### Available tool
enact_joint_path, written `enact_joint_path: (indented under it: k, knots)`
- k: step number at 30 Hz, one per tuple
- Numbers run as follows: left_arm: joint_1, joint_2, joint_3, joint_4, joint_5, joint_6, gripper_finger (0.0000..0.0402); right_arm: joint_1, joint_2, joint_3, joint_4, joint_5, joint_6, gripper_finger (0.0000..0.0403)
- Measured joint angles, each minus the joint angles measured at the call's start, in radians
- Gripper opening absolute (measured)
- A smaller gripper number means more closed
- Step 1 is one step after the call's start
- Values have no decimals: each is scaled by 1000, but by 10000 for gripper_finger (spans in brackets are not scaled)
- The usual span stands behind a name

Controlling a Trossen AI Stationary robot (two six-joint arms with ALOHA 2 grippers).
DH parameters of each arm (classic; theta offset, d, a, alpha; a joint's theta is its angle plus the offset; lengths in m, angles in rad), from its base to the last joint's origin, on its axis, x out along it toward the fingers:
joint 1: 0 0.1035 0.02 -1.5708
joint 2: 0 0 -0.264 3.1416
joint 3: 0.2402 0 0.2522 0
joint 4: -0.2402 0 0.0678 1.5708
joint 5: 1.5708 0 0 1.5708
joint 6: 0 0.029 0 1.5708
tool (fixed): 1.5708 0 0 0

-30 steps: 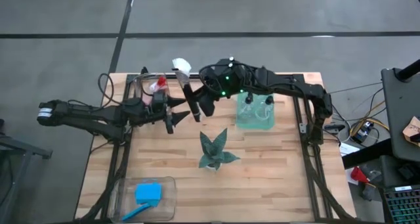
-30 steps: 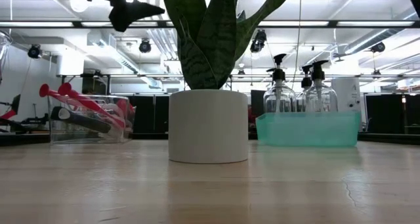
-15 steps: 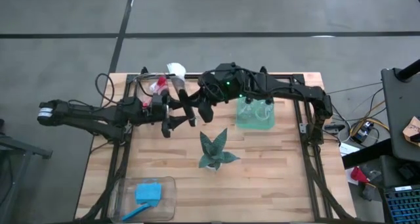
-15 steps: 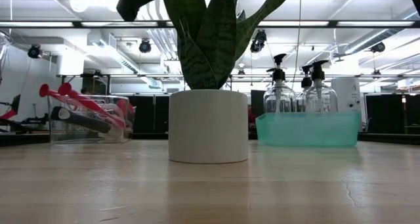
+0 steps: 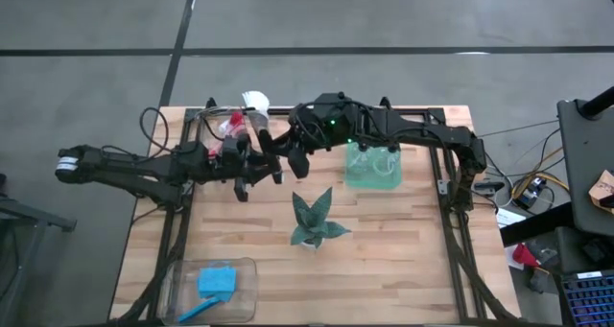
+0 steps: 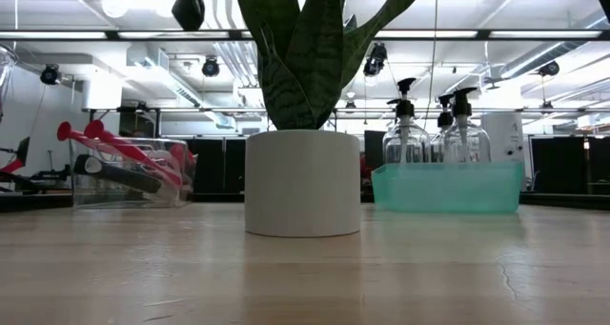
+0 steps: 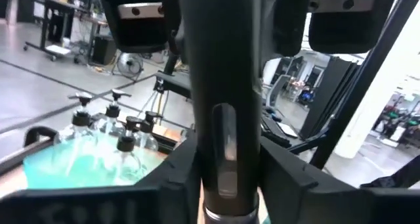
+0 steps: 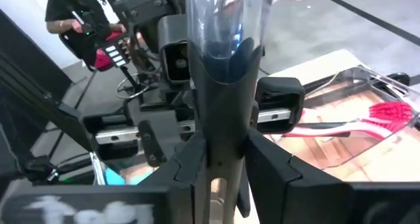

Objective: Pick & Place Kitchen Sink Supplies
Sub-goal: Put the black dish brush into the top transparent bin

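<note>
Above the back left part of the pale wooden counter [image 5: 413,260], both tools meet on one long-handled dish brush with a white head and dark handle [image 5: 255,102], which is held in the air clear of the surface. The right tool [image 5: 285,147] is clamped narrowly on the handle, and the right wrist view shows the shaft pinched between its two dark fingers [image 8: 275,175]. The left tool [image 5: 257,166] grips the same handle just beside it; in the left wrist view its fingers [image 7: 174,178] press against both sides of the shaft. Under the brush head, a clear plastic bin [image 5: 206,126] at the counter's back left corner holds red-headed dish brushes [image 6: 105,139]. A translucent teal tray [image 6: 448,190] at the back right carries small clear black-capped pump bottles [image 6: 405,130]. A green spiky-leafed plant in a white round pot [image 6: 303,182] stands mid-counter. Near the front left, a clear lidless container [image 5: 245,269] holds a flat blue rectangular sponge [image 5: 217,280].
</note>
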Motion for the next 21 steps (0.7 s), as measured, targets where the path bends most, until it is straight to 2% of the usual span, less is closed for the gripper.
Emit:
enact_joint_path:
  k: [2,11,15,21]
  knots:
    - [0,0,0,0,4,-17,104,0,0,-1,1,-4,-2,86]
    - [0,0,0,-6,-1,-51,104,0,0,-2,-3,-3,-51,113]
    - [0,-10,0,-37,-6,-76,113,0,-1,-2,-19,4,-103,152]
    - [0,-58,0,-135,-6,-105,106,-21,-8,20,-137,8,-165,234]
